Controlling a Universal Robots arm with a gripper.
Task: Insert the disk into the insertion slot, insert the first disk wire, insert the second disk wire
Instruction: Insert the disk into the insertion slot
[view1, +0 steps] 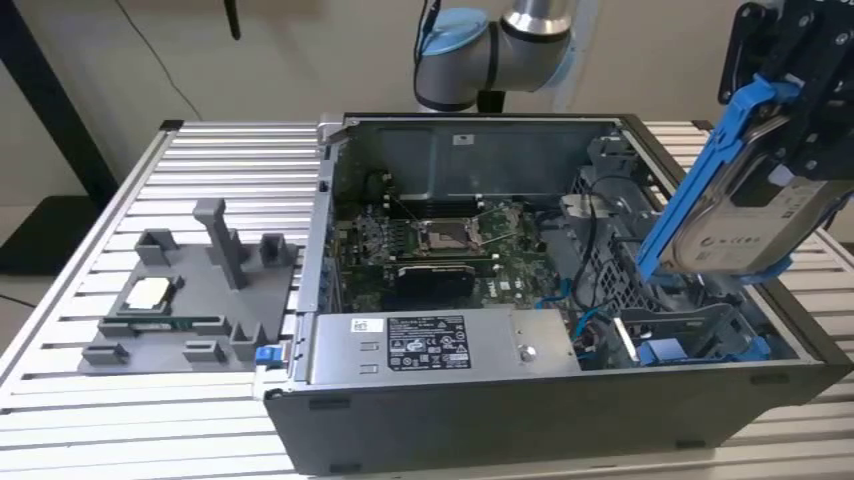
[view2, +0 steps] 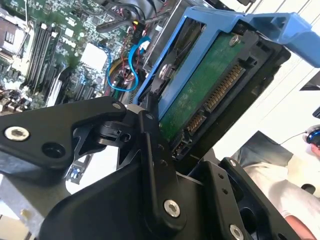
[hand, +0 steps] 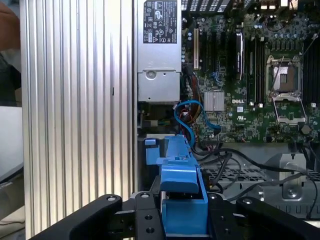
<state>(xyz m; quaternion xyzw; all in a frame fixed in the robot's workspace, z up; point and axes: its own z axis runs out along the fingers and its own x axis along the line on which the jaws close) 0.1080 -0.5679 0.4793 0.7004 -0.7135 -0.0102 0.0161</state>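
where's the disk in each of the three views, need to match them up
Exterior view: the disk hangs tilted at the exterior view's right, held by the gripper above the computer case.
Second wrist view: the disk shows its green circuit-board side, framed in blue.
First wrist view: the disk is edge-on between the gripper's black links.
Shared landmark: the motherboard.

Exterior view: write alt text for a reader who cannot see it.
The gripper holds the disk, in its blue caddy, tilted in the air above the insertion slot at the exterior view's right end of the open computer case. The computer case lies on a slatted metal table, with a grey parts tray at the exterior view's left.
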